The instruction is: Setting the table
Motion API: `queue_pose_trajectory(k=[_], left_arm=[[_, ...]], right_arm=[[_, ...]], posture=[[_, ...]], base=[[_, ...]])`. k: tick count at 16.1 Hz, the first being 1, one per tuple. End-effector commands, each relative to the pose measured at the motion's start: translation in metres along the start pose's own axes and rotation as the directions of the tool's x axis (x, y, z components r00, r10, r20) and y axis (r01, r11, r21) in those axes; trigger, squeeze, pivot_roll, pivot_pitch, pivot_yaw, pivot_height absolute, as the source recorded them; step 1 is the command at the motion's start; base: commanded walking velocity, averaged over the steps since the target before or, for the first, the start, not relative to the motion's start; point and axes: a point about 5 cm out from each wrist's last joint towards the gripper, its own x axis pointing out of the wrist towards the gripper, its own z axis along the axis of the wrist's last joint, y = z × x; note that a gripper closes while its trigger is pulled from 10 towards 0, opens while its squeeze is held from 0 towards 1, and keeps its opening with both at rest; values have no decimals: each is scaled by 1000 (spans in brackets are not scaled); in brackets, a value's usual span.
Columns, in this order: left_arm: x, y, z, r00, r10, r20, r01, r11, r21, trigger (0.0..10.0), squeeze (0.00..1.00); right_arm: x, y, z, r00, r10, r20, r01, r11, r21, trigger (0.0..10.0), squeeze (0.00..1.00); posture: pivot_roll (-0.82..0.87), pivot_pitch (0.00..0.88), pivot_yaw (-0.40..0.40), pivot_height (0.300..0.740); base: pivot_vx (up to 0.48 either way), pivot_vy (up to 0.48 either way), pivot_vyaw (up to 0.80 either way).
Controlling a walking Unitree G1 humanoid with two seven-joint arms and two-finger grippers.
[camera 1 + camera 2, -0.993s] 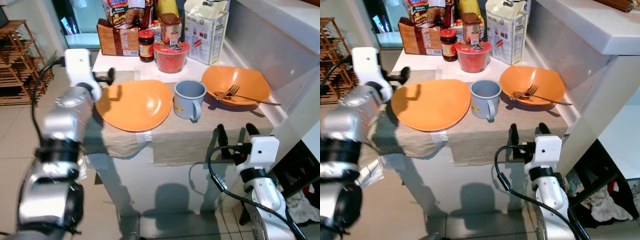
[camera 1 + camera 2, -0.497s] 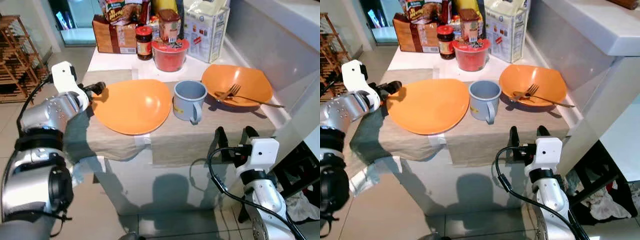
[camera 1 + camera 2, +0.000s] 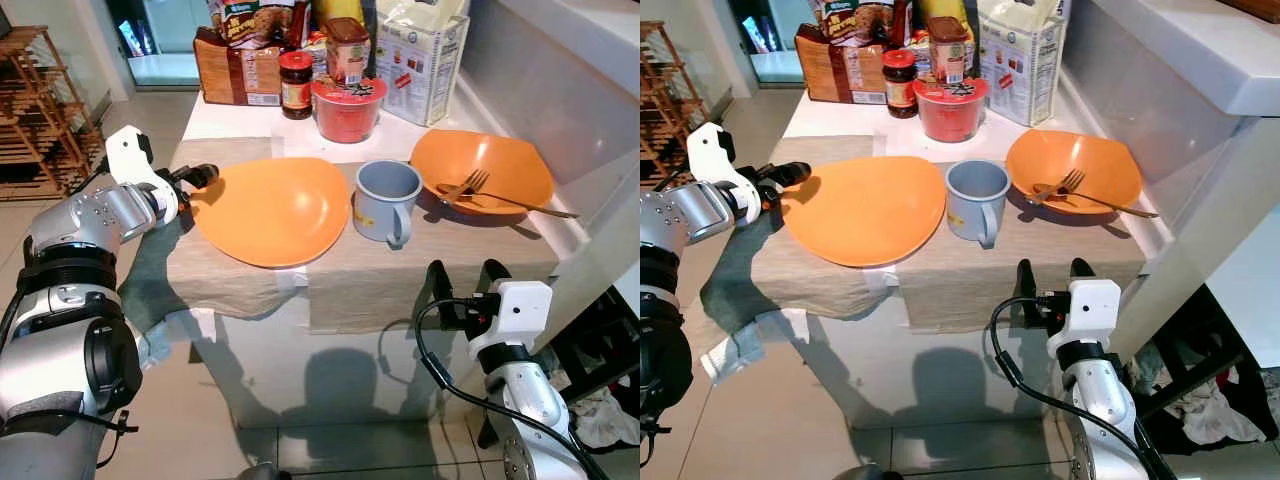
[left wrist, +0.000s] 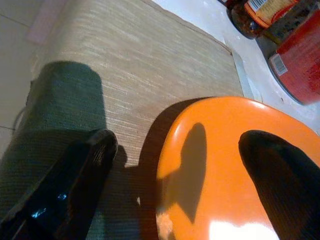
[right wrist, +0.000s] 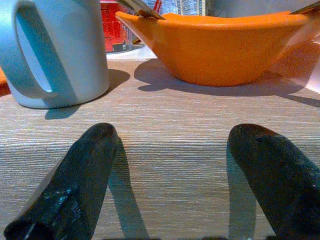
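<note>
An orange plate (image 3: pixel 270 208) lies on the beige runner (image 3: pixel 400 285), left of a blue-grey mug (image 3: pixel 385 198). Right of the mug stands an orange bowl (image 3: pixel 482 172) with a fork (image 3: pixel 470 186) resting in it. My left gripper (image 3: pixel 200 178) is open at the plate's left rim. In the left wrist view one finger (image 4: pixel 75 185) sits over the cloth and the other (image 4: pixel 285 180) over the plate (image 4: pixel 220 150). My right gripper (image 3: pixel 462 285) is open and empty at the table's front edge, pointing at the mug (image 5: pixel 55 50) and bowl (image 5: pixel 225 50).
Groceries crowd the table's back: a bread bag (image 3: pixel 238 70), a jar (image 3: pixel 296 75), a red cup (image 3: pixel 347 108) and a white carton (image 3: pixel 425 55). My left arm's dark shadow falls on the runner at the table's left side. A wooden rack (image 3: pixel 40 110) stands far left, a white counter (image 3: pixel 590 90) right.
My left arm has dropped and swung out to the left, with its gripper staying at the plate's left rim. The right gripper holds its place; the view shifted slightly.
</note>
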Motion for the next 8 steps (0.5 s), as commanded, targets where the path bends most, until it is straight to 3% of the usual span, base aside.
queue_pose_trajectory(k=[1, 5, 8], left_arm=[[0, -9, 3, 999, -44, -7, 44, 999, -6, 10000, 0], [1, -5, -10, 996, -58, -69, 59, 998, 0, 10000, 0], [2, -15, -19, 986, -128, -110, 127, 992, -20, 10000, 0]], right_arm=[[1, -1, -4, 1000, 2, -22, -2, 1000, 5, 10000, 0], [0, -1, -7, 1000, 9, -30, -9, 1000, 5, 10000, 0], [-1, -2, -9, 999, 10, -35, -10, 1000, 6, 10000, 0]], posture=[[-72, 0, 19, 740], [-73, 0, 22, 740], [-74, 0, 22, 740]], base=[[0, 0, 0], [0, 0, 0], [0, 0, 0]])
